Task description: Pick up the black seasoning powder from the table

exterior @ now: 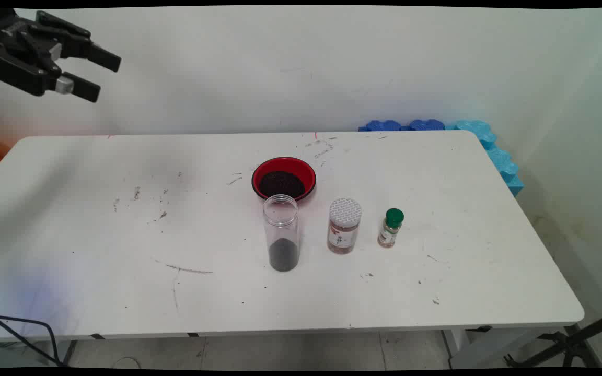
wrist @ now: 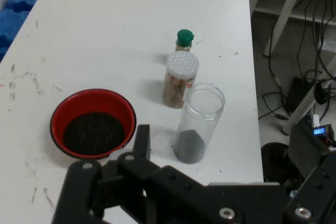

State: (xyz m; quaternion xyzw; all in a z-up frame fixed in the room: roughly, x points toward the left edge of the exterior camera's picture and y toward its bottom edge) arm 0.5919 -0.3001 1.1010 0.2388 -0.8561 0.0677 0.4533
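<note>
The gripper (exterior: pixel 103 78) hangs high at the left, fingers spread, holding nothing. On the table (exterior: pixel 97 219) sit a red bowl (exterior: pixel 284 178), a clear jar (exterior: pixel 281 233), a white-lidded jar (exterior: pixel 344 226) and a green-capped bottle (exterior: pixel 391 227).

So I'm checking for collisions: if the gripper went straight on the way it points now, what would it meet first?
Probably the clear jar of dark grains: the hand view looks along the gripper, with the jar beyond it. The red bowl stands beside that line. Depth is uncertain.

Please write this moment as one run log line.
gripper: open, raised left, holding nothing | clear jar: upright, dark grains inside | red bowl: behind jar
</note>
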